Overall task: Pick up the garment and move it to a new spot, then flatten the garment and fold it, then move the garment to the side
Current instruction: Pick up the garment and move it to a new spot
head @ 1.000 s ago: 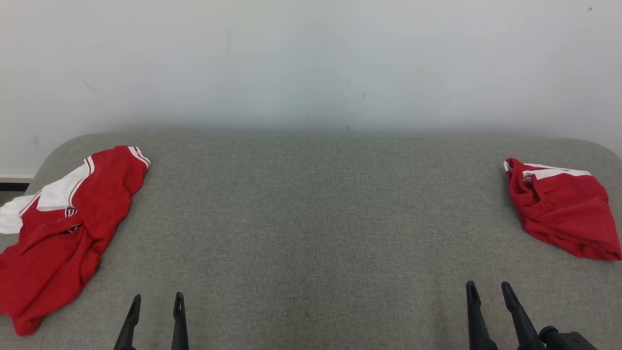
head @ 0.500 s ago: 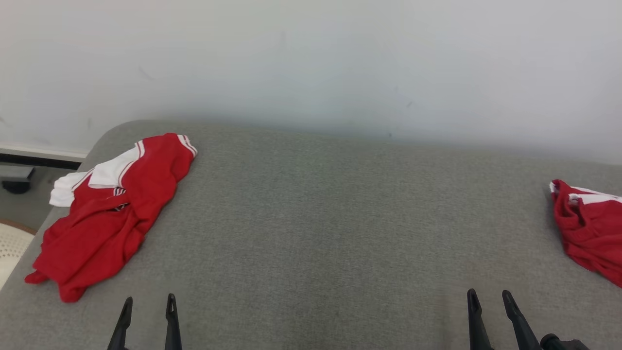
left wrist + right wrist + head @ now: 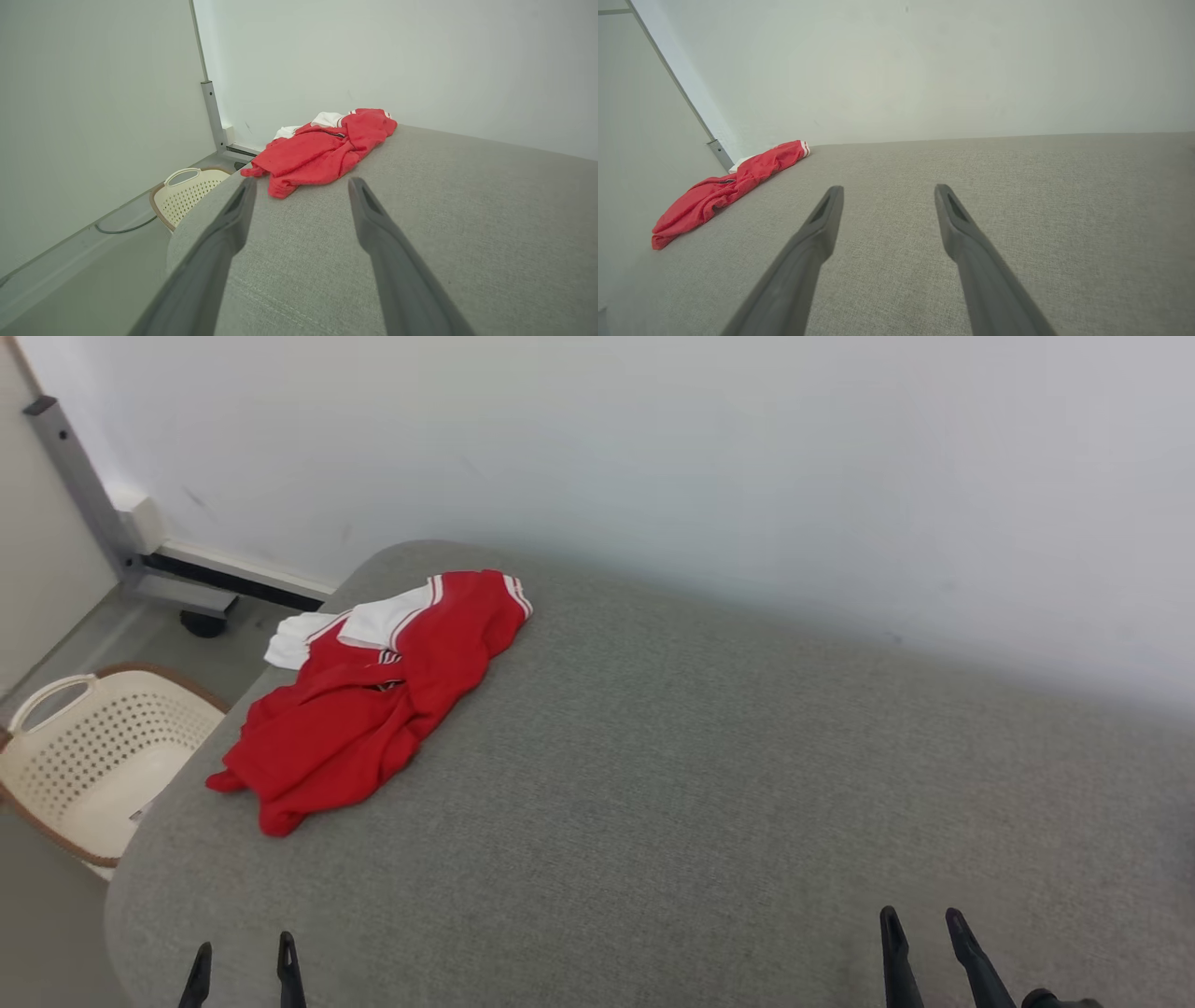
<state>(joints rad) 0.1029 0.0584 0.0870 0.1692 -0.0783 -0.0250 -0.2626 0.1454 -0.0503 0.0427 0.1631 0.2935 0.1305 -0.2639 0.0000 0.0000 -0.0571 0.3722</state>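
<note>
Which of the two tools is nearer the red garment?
The left tool: the red garment lies ahead of it, while the right tool sits much farther away.

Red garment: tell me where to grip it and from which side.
Probably the bunched ridge near the middle of the red garment, pinched from above by the nearer left gripper, whose fingers stand open. It lies crumpled on the grey cushion; its flat edges offer little to pinch.

- The left gripper (image 3: 244,950) and the right gripper (image 3: 920,922) are cut off by the bottom edge of the head view.
- The basket (image 3: 103,742) is cut by the left edge, and the grey padded surface (image 3: 700,784) hides its right side.
- The dark marking on the garment (image 3: 373,709) is too small to read.
</note>
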